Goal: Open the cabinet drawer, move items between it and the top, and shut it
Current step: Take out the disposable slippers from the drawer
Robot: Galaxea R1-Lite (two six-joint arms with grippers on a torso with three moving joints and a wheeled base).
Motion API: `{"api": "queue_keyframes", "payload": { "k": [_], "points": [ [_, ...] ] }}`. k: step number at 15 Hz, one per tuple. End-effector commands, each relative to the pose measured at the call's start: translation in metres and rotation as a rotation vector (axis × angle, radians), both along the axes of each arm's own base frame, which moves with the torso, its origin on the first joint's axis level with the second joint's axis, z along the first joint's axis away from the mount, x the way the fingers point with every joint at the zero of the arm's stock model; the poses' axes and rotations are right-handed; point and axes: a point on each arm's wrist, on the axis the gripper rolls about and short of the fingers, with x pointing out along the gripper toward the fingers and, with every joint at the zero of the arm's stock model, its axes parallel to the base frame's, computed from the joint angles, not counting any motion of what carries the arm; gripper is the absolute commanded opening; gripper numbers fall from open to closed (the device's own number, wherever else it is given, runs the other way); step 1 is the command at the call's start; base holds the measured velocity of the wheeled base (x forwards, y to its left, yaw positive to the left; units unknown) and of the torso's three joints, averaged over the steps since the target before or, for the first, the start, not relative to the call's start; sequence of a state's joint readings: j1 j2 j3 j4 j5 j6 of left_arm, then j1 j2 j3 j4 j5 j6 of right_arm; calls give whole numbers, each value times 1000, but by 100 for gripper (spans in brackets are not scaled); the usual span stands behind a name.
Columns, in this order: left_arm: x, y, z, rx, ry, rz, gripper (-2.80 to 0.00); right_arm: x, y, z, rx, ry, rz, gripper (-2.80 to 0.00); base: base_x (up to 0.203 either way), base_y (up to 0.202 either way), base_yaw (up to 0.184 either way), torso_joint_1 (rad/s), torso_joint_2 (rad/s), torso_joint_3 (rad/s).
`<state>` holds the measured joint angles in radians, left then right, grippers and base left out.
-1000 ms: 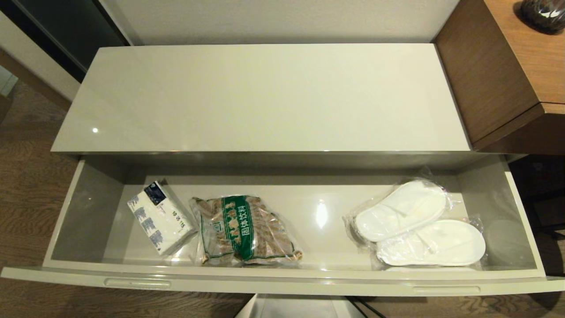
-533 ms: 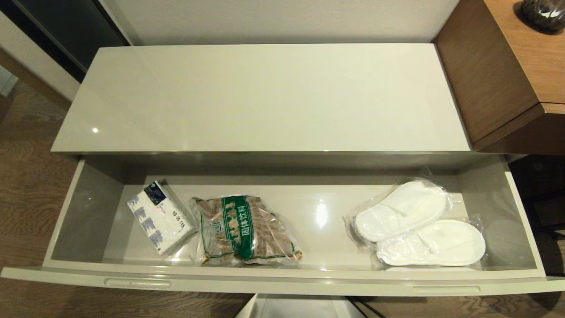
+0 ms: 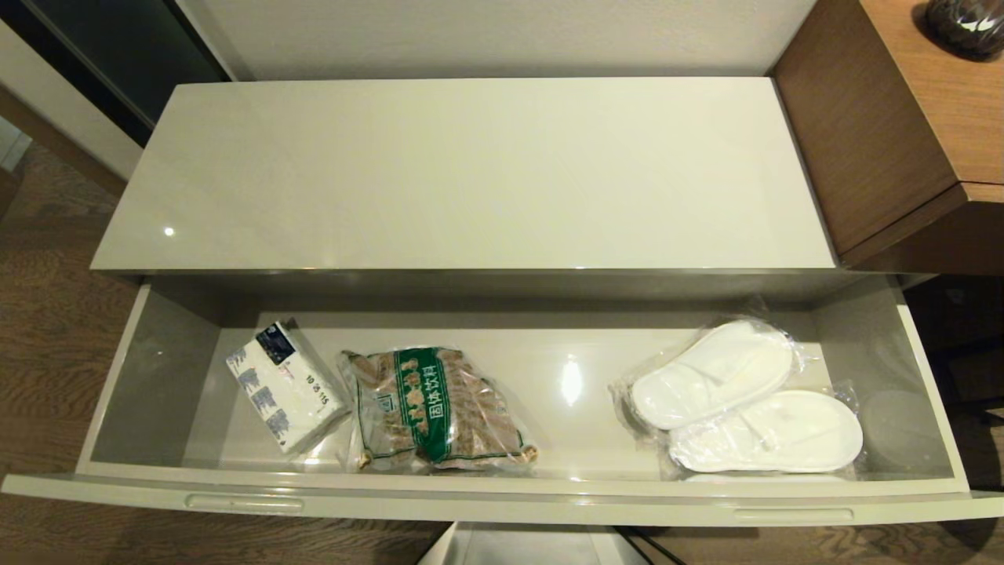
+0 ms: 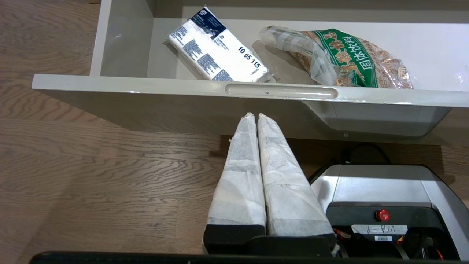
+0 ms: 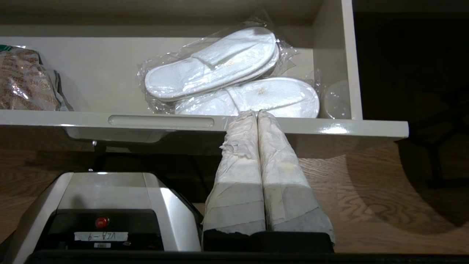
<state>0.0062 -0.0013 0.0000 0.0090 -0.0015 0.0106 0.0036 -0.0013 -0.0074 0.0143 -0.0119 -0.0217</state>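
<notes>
Cabinet top (image 3: 471, 173): bare glossy cream panel, nothing on it. A taller brown desk (image 3: 941, 102) stands against its right end with a dark object at the far corner.

Cabinet drawer (image 3: 502, 502): pulled fully out below the top, both rim notches showing. So the opening step looks done; the transfer has not begun.

Contents, by size:
- Two bagged slippers (image 3: 745, 396), at the right end, overlapping, the nearer one close against the front wall.
- Brown snack bag (image 3: 435, 408), left of centre.
- Tissue pack (image 3: 282, 384), left, tilted, just beside the snack bag.

Left gripper (image 4: 254, 115) and right gripper (image 5: 256, 112): both parked low in front of the drawer face, below the rim, jaws pressed closed on nothing. Neither appears in the head view.

Risks as I judge them:
- Each arm must rise over the projecting front rim. A straight lift from the parked pose could catch the fingertips under the rim and jolt the drawer.
- The slippers overlap in slick, crinkly film. A pinch on loose plastic may slip, or drag both bags when one is meant.
- The nearer slipper sits tight to the front wall, leaving little room for a finger on that side.
- The glossy top gives little grip; a bag released near its front edge could slide back into the open drawer.
- Closing with any film draped over the rim would jam it.
</notes>
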Motion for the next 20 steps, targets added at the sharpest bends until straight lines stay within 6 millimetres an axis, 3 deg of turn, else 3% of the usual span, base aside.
{"api": "queue_keyframes", "payload": {
  "k": [1,4,5,7,9,10,11,12,14,17,20],
  "points": [
    [0,0,0,0,1,0,-280,-2,0,1,-12,-28,1,-280,0,0,0,0,0,0],
    [0,0,0,0,0,0,-280,-4,0,6,-9,0,10,-280,0,0,0,0,0,0],
    [0,0,0,0,0,0,-280,-8,0,20,7,14,17,-280,0,0,0,0,0,0],
    [0,0,0,0,0,0,-280,-20,1,86,87,-49,22,-280,0,0,0,0,0,0],
    [0,0,0,0,0,0,-280,-33,0,179,165,-151,-2,-280,0,0,0,0,0,0],
    [0,0,0,0,0,0,-280,-24,0,214,211,-129,-26,-280,0,0,0,0,0,0],
    [0,0,0,0,0,0,-280,-10,-1,236,265,-70,-57,-280,0,0,0,0,0,0],
    [0,0,0,0,0,0,-280,5,-1,245,313,19,-91,-280,0,0,0,0,0,0],
    [0,0,0,0,0,0,-280,31,-2,244,374,253,-170,-280,0,0,0,0,0,0],
    [0,0,0,0,0,0,-280,47,-2,239,482,471,-249,-280,0,0,0,0,0,0],
    [0,0,0,0,0,0,-280,87,0,231,564,646,-208,-280,0,0,0,0,0,0]
  ]
}}
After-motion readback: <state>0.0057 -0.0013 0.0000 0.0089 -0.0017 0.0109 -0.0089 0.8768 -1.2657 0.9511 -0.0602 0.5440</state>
